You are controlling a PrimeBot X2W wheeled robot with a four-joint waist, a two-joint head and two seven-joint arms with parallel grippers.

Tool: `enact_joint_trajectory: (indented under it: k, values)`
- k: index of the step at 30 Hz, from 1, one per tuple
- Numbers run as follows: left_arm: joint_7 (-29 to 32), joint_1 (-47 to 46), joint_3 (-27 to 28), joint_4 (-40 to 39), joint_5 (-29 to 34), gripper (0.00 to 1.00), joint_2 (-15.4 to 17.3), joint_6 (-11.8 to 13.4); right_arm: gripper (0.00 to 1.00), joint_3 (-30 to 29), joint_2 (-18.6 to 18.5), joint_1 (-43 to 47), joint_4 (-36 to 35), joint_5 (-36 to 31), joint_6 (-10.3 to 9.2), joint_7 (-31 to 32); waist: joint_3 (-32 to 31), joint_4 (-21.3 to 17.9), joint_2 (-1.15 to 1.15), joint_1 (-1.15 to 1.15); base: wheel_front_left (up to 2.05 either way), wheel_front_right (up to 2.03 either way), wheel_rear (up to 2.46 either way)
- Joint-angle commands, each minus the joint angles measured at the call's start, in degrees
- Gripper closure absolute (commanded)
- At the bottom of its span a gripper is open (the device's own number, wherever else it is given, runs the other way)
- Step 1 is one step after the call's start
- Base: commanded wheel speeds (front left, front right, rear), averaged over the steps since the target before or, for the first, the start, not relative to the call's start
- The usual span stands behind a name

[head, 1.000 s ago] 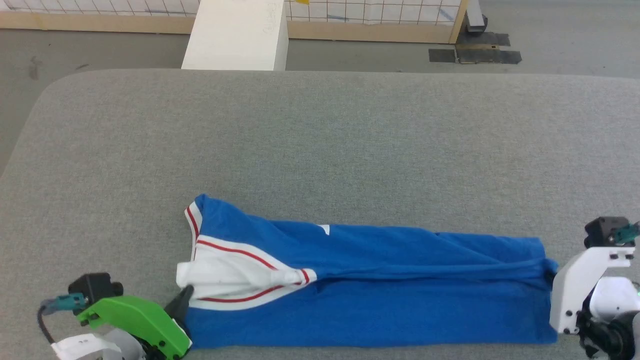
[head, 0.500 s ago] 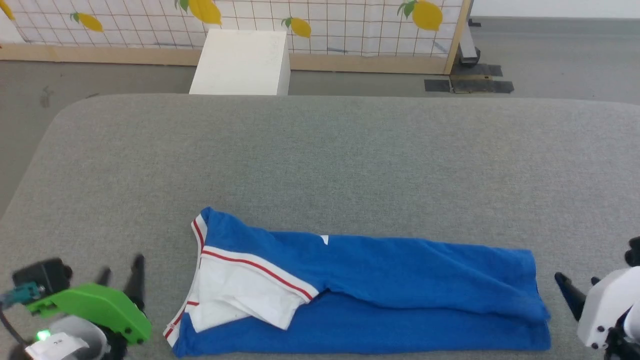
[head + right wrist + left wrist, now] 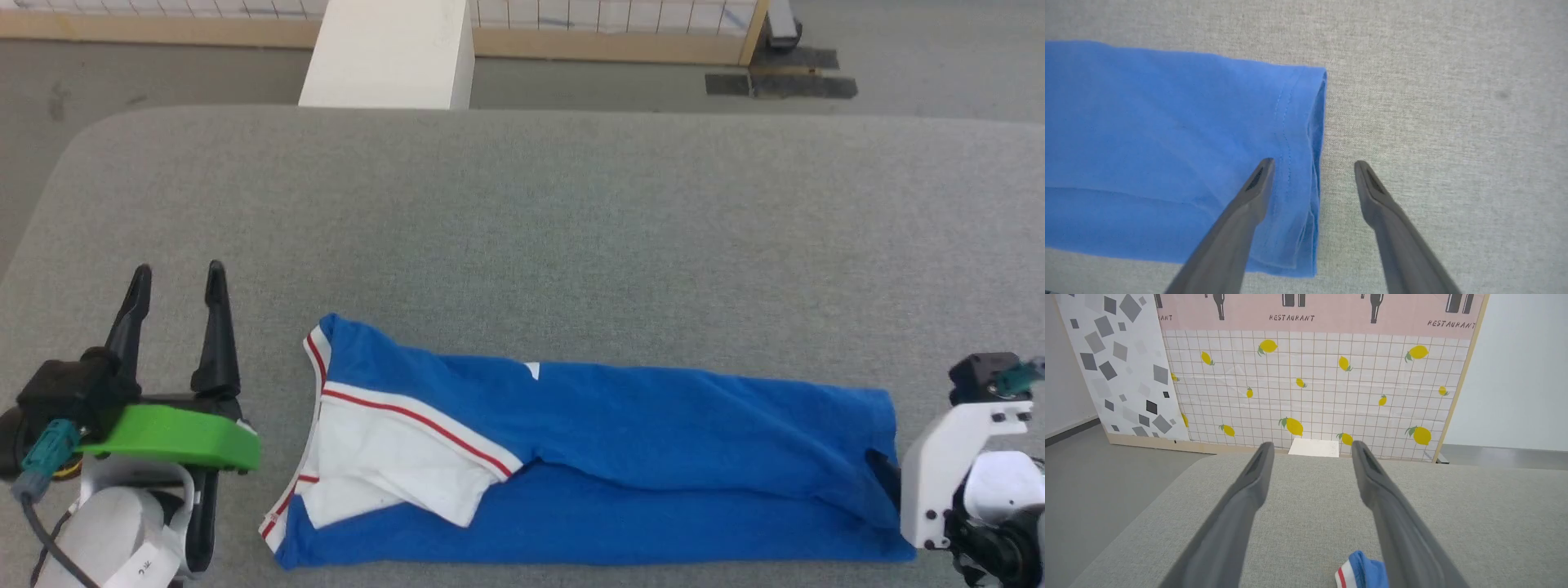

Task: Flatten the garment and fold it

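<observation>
Lying on tbl [image 3: 571, 204], garment [image 3: 653, 457], white box [image 3: 392, 57] behind

Blue garment [image 3: 620, 474] lies folded lengthwise, white sleeve on top.

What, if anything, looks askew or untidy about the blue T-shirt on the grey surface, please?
The T-shirt lies in a long strip, not neatly: at its left end the white sleeve sticks out slanted across the blue, and the top layer is creased and stops short of the near edge.
</observation>
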Motion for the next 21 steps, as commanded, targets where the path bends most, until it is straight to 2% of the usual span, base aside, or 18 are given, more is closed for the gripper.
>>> enact_joint_trajectory:
  k: [1,7,8,9,10,15,21]
  values:
    - [-0.54,-1.32,-0.26,0.48,1.45,0.0,-0.36,-0.55,0.0,0.9,-0.39,-1.49,1.15,-0.74,-0.09,0.16,2.11,0.43,0.0,0.0,0.0,0.0,0.0]
    - [-0.87,-2.48,0.15,1.01,5.06,0.0,-1.9,-2.46,0.0,4.87,-1.48,-3.05,6.67,-0.32,-0.09,0.67,3.78,0.77,0.0,0.0,0.0,0.0,0.0]
    - [-0.88,-2.51,0.58,0.92,5.38,0.0,-2.34,-2.81,0.05,5.18,-1.63,-3.2,7.62,0.29,-0.09,1.19,3.95,0.76,0.0,0.0,0.0,0.0,0.0]
    - [-0.88,-2.41,0.9,0.99,5.51,0.0,-2.69,-3.13,0.61,5.48,-1.83,-3.4,8.15,0.68,-0.09,1.46,4.02,0.72,0.0,0.0,0.0,0.0,0.0]
    - [-0.89,-2.3,1.34,1.04,5.82,0.0,-3.03,-3.46,1.0,5.47,-2.05,-3.75,8.49,1.24,-0.09,1.27,4.04,0.64,0.0,0.0,0.0,0.0,0.0]
    - [-0.9,-1.64,3.27,1.47,6.64,0.0,-4.45,-4.81,1.0,2.22,-5.33,-5.39,10.18,1.93,-0.09,0.82,4.24,0.36,0.0,0.0,0.0,0.0,0.0]
    - [-0.9,-1.26,4.89,2.22,7.48,0.0,-5.58,-6.41,1.0,-6.46,-9.21,-8.0,13.61,-1.91,-0.09,-0.13,4.79,0.45,0.0,0.0,0.0,0.0,0.0]
